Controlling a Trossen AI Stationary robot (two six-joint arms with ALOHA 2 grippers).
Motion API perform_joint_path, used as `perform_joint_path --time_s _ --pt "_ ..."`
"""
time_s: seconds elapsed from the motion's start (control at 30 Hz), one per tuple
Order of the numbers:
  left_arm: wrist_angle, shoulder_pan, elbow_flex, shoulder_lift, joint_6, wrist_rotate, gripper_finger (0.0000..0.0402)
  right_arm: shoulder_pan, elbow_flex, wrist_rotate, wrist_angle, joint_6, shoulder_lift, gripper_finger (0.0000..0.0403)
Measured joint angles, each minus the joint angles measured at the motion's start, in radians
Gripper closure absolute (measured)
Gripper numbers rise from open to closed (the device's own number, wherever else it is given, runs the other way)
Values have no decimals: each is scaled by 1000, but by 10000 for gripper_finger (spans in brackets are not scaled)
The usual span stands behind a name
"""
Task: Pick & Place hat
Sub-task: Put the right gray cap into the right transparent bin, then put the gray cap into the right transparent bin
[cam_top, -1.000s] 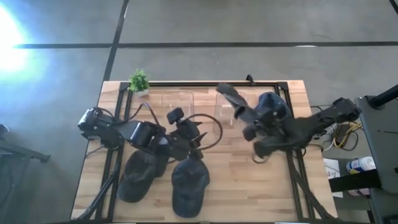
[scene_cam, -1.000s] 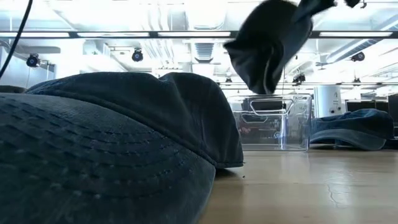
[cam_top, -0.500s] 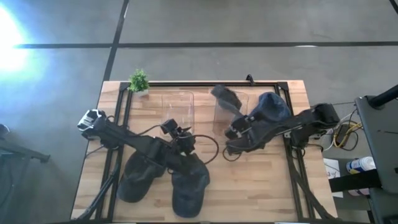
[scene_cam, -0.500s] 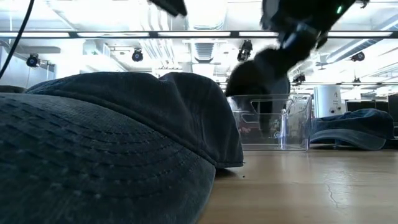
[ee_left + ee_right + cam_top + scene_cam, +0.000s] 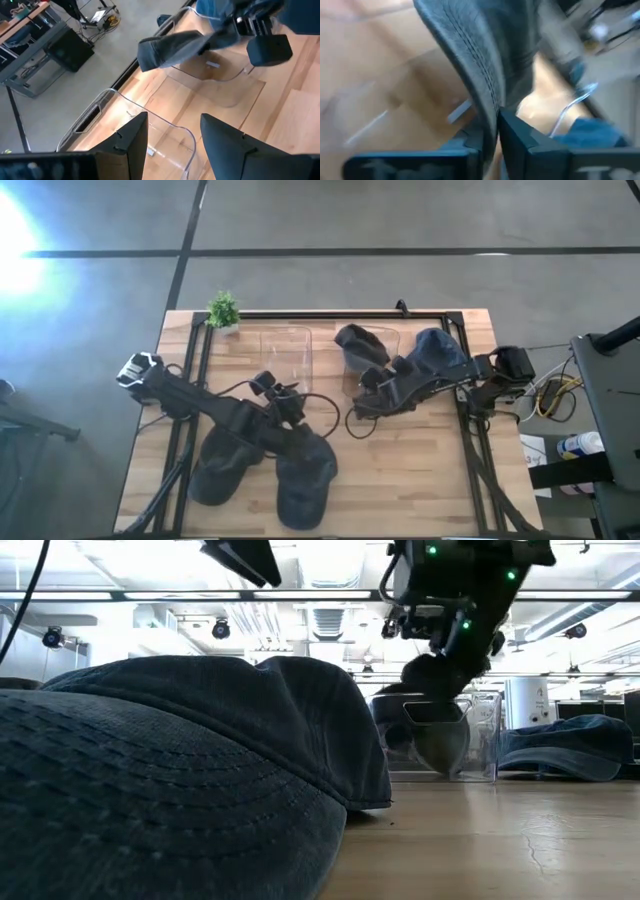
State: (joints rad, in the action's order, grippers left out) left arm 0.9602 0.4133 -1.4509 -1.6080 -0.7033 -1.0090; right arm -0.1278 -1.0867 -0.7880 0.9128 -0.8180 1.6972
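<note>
Over the clear bin point(image 5: 372, 360) at the back of the tabletop point(image 5: 400, 480), a dark hat point(image 5: 358, 345) is hanging from the right gripper point(image 5: 372, 378), whose fingers point(image 5: 517, 137) are pinching the brim between them, as the right wrist view is showing close up. In the low view the hat point(image 5: 432, 700) is dangling partly down inside the bin's transparent walls point(image 5: 480, 740), with the right arm's wrist coming in from above. A second clear bin point(image 5: 287, 352) is standing just beside the first, toward the left, and it is filling the near part of the left wrist view point(image 5: 125, 135). The left gripper point(image 5: 283, 392) is hovering near that second bin with its fingers point(image 5: 130, 145) spread apart and nothing between them. Beneath the left arm, two more dark hats are lying on the front of the tabletop, one point(image 5: 305, 475) just beside the other point(image 5: 222, 465). Another blue hat point(image 5: 440, 350) is resting near the right rear of the tabletop, beside the right arm. A small green plant point(image 5: 223, 310) is sitting at the back left corner.
</note>
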Motion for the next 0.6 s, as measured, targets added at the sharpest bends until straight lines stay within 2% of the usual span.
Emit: perform_joint_path --time_s 0.2,0.37,0.6 --pt "-2 0 -2 33 2 -6 226 16 -39 186 5 90 -67 278" --pt "20 0 -1 63 2 12 226 13 -67 305 27 137 -145 231" --pt "165 -1 -1 112 -61 56 226 -8 -57 328 60 114 -288 207"
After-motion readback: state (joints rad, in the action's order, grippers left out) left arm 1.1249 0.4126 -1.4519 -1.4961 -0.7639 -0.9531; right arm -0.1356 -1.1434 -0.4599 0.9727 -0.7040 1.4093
